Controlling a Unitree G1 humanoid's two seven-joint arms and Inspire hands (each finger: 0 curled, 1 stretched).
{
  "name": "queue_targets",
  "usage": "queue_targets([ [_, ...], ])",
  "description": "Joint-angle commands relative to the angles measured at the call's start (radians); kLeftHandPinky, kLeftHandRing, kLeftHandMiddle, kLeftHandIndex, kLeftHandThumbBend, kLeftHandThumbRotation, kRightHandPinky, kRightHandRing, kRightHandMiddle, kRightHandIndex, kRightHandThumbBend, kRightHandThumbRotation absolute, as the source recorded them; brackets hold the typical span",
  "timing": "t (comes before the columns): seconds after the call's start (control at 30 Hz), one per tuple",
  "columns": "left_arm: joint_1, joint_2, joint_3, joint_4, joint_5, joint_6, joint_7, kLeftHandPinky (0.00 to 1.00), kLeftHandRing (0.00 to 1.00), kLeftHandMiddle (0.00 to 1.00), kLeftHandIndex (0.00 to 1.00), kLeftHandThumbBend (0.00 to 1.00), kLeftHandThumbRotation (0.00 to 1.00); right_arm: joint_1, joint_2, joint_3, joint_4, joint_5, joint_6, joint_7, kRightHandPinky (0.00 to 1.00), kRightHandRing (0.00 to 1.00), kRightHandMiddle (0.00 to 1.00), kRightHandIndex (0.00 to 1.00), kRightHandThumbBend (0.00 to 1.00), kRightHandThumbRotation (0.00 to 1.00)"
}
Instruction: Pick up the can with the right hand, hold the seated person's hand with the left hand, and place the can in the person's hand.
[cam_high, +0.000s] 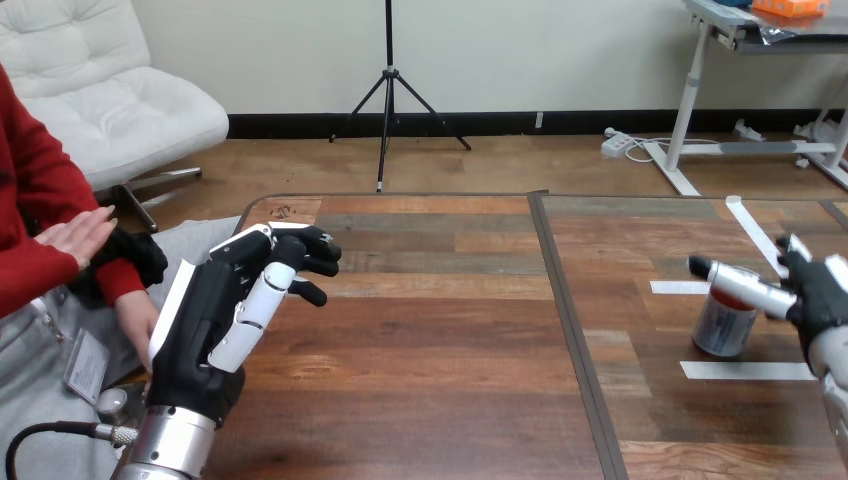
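Observation:
A silver can (722, 325) with a red top stands upright on the table's right part, inside white tape marks. My right hand (815, 295) comes in from the right edge, just right of the can. Its fingers are straight, and one finger (735, 282) reaches left across the can's top; none curls round the can. My left hand (215, 320) is raised over the table's left edge, fingers relaxed and pointing right, holding nothing. The person's lower hand (135, 322) shows just behind my left hand, partly hidden by it. Whether they touch I cannot tell. The person's upper hand (75, 238) is held flat, higher and further left.
White tape strips (745, 370) lie on the wooden table (450, 340) around the can. A dark seam (570, 330) runs front to back down the table's middle.

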Motion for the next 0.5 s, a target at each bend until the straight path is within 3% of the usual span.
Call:
queue_targets([
  [0.0,-0.073,0.014,-0.001,-0.002,-0.011,-0.019,0.005,0.47,0.61,0.61,0.56,0.56,0.77,-0.023,0.01,0.015,-0.002,-0.021,0.009,0.004,0.86,0.98,1.0,1.0,1.0,0.45],
  [0.47,-0.074,0.018,-0.003,0.0,-0.013,-0.02,0.005,0.47,0.61,0.6,0.56,0.52,0.76,0.002,0.024,0.042,0.005,-0.073,0.043,-0.004,0.85,0.96,0.99,0.98,1.0,0.49],
])
